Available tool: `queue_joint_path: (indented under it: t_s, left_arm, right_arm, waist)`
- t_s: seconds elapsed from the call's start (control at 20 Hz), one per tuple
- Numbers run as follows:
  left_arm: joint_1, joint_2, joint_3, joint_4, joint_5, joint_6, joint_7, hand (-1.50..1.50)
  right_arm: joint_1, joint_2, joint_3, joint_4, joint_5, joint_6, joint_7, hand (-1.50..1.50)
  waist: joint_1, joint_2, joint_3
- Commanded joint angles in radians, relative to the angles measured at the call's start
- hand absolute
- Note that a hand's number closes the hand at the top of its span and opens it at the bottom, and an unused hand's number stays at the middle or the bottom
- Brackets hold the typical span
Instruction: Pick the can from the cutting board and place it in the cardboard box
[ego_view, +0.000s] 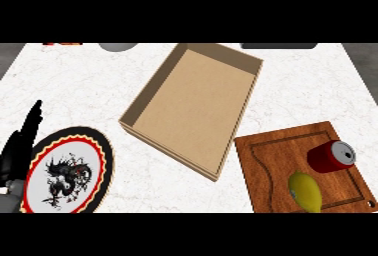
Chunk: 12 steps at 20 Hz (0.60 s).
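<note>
Resting at the far left edge of the head view, the left hand (21, 142) shows as a black shape with its fingers straight and pointing up, holding nothing. Just beside it, partly overlapped by the hand, lies a round plate (68, 172) with a red, yellow and black rim and a dark splashed figure in its white middle. Further right, in the middle of the white marbled counter (88, 80), sits the cardboard box (193, 102), open on top and turned at an angle, its floor bare. To the right of the box's near corner lies the wooden cutting board (277, 165), close to the box. On the board's right part the red can (331, 156) lies on its side, its silver end facing right. Just in front of the can, near the board's lower edge, lies a yellow fruit (306, 191), near the can; whether they touch I cannot tell
</note>
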Motion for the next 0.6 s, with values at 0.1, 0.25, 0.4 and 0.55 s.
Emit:
queue_joint_path:
  t_s: [0.1, 0.25, 0.4, 0.55]
  left_arm:
    - [-0.04, 0.002, 0.016, 0.003, 0.002, -0.035, 0.045, 0.0]
    - [-0.058, 0.003, 0.027, 0.037, -0.02, -0.042, 0.022, 0.0]
    - [-0.04, -0.025, 0.05, 0.078, -0.03, -0.043, -0.036, 0.0]
    - [-0.056, -0.035, 0.065, 0.071, -0.037, -0.081, 0.008, 0.0]
  right_arm:
    - [-0.068, -0.084, 0.107, -0.067, 0.111, 0.1, 0.232, -1.5]
    - [-0.17, -0.09, 0.156, -0.066, 0.125, 0.186, 0.344, -1.5]
    - [-0.204, -0.057, 0.181, -0.104, 0.117, 0.257, 0.425, -1.5]
    - [-0.226, -0.032, 0.176, -0.034, 0.188, 0.272, 0.409, -1.5]
  waist:
    - [0.006, 0.0, 0.0]
    - [0.011, 0.001, 0.0]
    - [0.004, 0.0, 0.0]
    - [-0.001, -0.001, 0.001]
